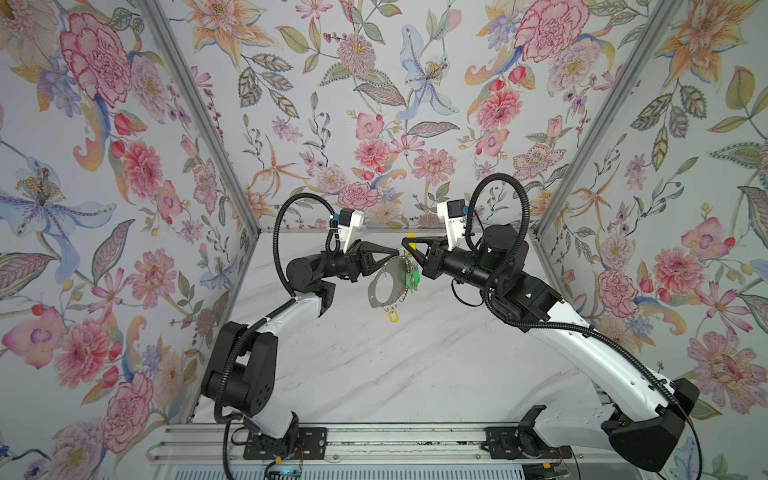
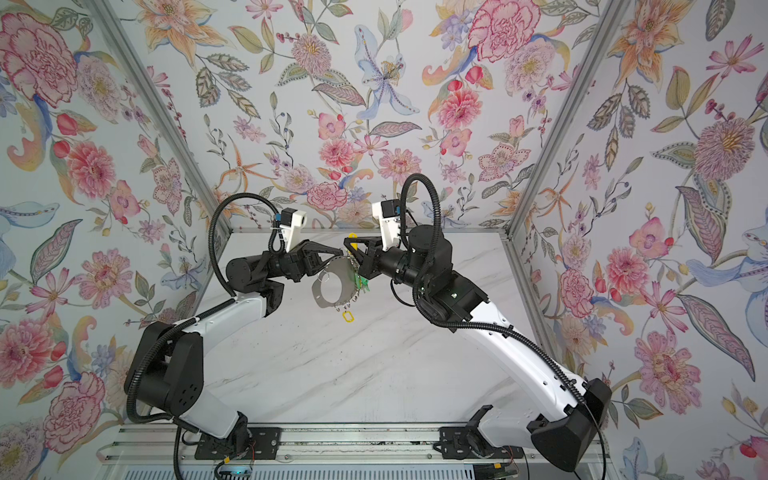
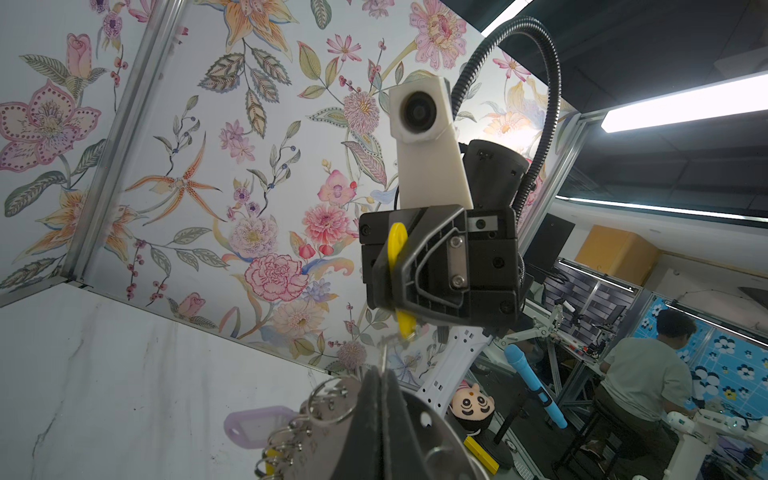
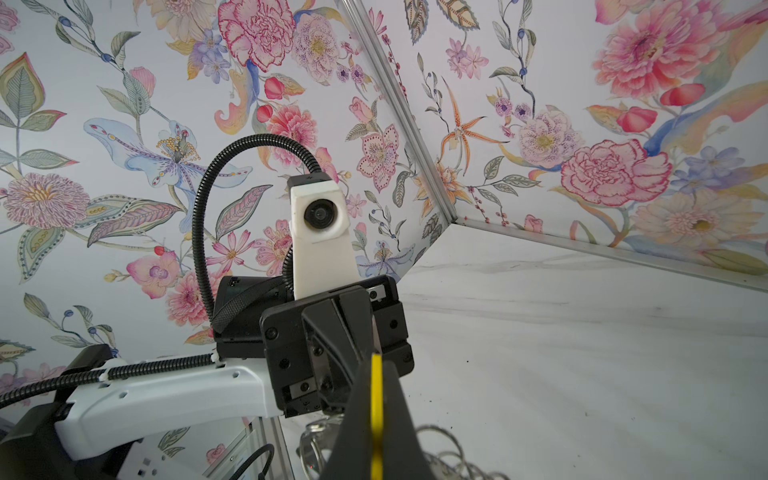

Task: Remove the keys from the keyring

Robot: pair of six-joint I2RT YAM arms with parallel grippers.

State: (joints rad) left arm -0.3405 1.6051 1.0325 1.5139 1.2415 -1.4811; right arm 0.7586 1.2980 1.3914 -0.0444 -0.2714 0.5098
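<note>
Left fingers (image 3: pixel 370 419) clamp the keyring (image 1: pixel 375 300) above the tabletop (image 1: pixel 374 374); right fingers (image 3: pixel 432 266) clamp a yellow key tag (image 3: pixel 397 245). Both top views show a second yellow tag (image 1: pixel 393 316); only the left wrist view shows a lilac tag (image 3: pixel 255 424).

Floral wallpaper walls (image 1: pixel 374 104), white marble tabletop (image 1: pixel 395 374), aluminium corner posts (image 1: pixel 200 116).

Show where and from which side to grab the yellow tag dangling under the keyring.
Probably pinch the lower yellow tag across its flat faces at its free end, approaching from the side away from the keyring: it hangs alone there, clear of the green tags and the left gripper.
</note>
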